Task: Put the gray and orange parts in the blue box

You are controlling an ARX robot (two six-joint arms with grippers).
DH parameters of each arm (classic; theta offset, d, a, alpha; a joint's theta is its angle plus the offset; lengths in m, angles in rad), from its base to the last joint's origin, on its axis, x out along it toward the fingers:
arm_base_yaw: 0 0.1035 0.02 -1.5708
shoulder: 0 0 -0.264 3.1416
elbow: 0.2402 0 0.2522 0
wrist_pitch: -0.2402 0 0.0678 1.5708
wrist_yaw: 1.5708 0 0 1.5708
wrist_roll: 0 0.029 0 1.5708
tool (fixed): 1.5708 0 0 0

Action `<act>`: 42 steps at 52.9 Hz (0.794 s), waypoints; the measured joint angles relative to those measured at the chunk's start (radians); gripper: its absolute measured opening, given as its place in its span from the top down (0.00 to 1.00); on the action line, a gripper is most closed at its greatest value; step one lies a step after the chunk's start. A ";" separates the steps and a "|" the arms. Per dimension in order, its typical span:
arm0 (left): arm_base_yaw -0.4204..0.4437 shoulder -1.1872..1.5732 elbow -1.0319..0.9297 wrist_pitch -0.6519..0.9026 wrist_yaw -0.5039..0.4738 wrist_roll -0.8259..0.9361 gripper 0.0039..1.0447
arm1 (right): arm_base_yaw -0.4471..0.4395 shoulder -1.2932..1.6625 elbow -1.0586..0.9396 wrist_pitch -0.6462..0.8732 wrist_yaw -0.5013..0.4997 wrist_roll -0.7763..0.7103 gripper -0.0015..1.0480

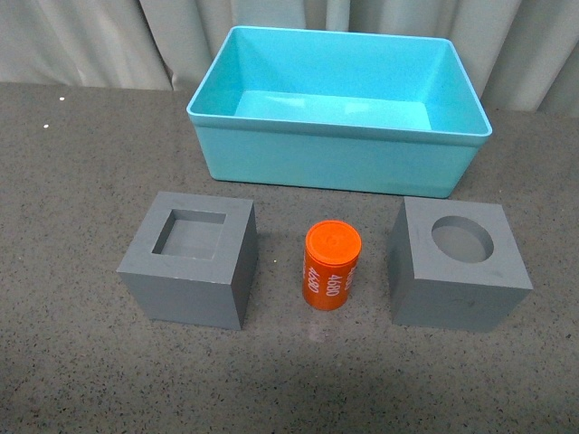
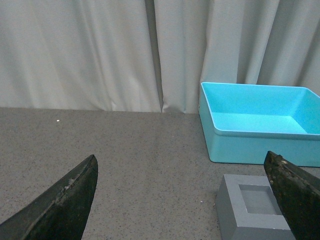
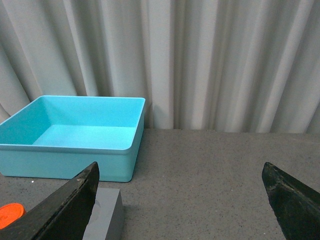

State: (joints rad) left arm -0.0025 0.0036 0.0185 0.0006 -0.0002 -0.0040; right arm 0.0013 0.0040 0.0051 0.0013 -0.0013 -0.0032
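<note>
In the front view a gray cube with a square recess (image 1: 192, 258) sits front left, an orange cylinder with white digits (image 1: 330, 265) stands in the middle, and a gray cube with a round recess (image 1: 458, 262) sits front right. The empty blue box (image 1: 336, 145) stands behind them. Neither gripper shows in the front view. My left gripper (image 2: 182, 192) is open and empty, with the square-recess cube (image 2: 250, 210) by one of its fingers and the box (image 2: 260, 127) beyond. My right gripper (image 3: 182, 192) is open and empty; the round-recess cube (image 3: 106, 216), the cylinder's top (image 3: 11, 212) and the box (image 3: 75, 150) show there.
A dark speckled tabletop (image 1: 81, 163) carries everything. A pale pleated curtain (image 1: 99, 41) hangs along the back edge, right behind the box.
</note>
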 joint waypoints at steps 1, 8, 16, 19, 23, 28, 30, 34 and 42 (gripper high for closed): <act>0.000 0.000 0.000 0.000 0.000 0.000 0.06 | 0.000 0.000 0.000 0.000 0.000 0.000 0.09; 0.000 0.000 0.000 0.000 0.000 0.000 0.06 | 0.000 0.000 0.000 0.000 0.000 0.000 0.09; 0.000 0.000 0.000 0.000 0.000 0.000 0.06 | 0.000 0.000 0.000 0.000 0.000 0.000 0.09; 0.000 0.000 0.000 0.000 0.000 0.000 0.06 | 0.000 0.000 0.000 0.000 0.000 0.000 0.09; 0.000 0.000 0.000 0.000 0.000 0.000 0.06 | 0.000 0.000 0.000 0.000 0.000 0.000 0.09; 0.000 0.000 0.000 0.000 0.000 0.000 0.06 | 0.000 0.000 0.000 0.000 0.000 0.000 0.09; 0.000 0.000 0.000 0.000 0.000 0.000 0.06 | 0.000 0.000 0.000 0.000 0.000 0.000 0.09; 0.000 0.000 0.000 0.000 0.000 0.000 0.06 | 0.000 0.000 0.000 0.000 0.000 0.000 0.09; 0.000 0.000 0.000 0.000 0.000 0.000 0.06 | 0.000 0.000 0.000 0.000 0.000 0.000 0.09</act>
State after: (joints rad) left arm -0.0025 0.0036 0.0185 0.0006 -0.0002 -0.0040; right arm 0.0013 0.0040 0.0051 0.0013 -0.0013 -0.0032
